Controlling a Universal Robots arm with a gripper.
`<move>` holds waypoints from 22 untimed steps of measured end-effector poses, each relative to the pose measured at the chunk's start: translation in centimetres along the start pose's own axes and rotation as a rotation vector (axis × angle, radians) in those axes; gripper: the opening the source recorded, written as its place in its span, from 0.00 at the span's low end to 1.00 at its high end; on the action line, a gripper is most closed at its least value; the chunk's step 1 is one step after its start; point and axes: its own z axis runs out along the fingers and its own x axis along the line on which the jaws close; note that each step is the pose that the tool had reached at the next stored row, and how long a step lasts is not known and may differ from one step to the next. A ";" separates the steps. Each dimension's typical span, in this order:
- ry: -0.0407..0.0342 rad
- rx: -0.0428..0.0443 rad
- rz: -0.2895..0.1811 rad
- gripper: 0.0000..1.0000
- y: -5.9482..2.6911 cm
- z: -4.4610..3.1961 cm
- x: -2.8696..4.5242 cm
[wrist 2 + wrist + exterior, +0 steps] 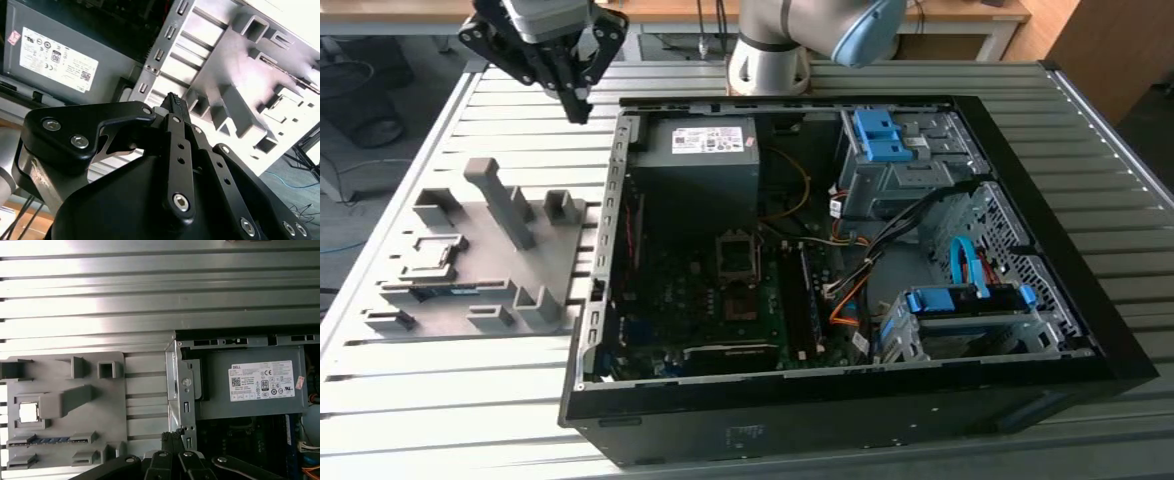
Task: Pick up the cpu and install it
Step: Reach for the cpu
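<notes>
The cpu [28,412], a small silvery square chip, lies flat in a square pocket of the grey parts holder [145,390] on the table. In the exterior view the cpu [438,249] is at the left, beside the open computer case [1067,300]. My gripper [578,108] hangs above the table near the case's back left corner, well away from the cpu. Its fingers [173,102] are shut together with nothing between them. In the first wrist view the gripper [172,436] points down near the case wall. The motherboard socket [738,255] sits in the middle of the case.
A grey power-supply box [700,150] with a white label fills the case's back left corner. A long memory stick [50,440] lies in the holder below the cpu. Blue drive brackets [881,135] and cable bundles crowd the case's right side. The table [507,100] is ribbed metal.
</notes>
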 end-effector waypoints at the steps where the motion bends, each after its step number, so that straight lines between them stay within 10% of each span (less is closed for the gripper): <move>1: -0.0001 0.0000 0.000 0.10 -0.02 -0.01 0.29; 22: 0.0001 0.0001 0.000 0.10 -0.47 -0.20 6.23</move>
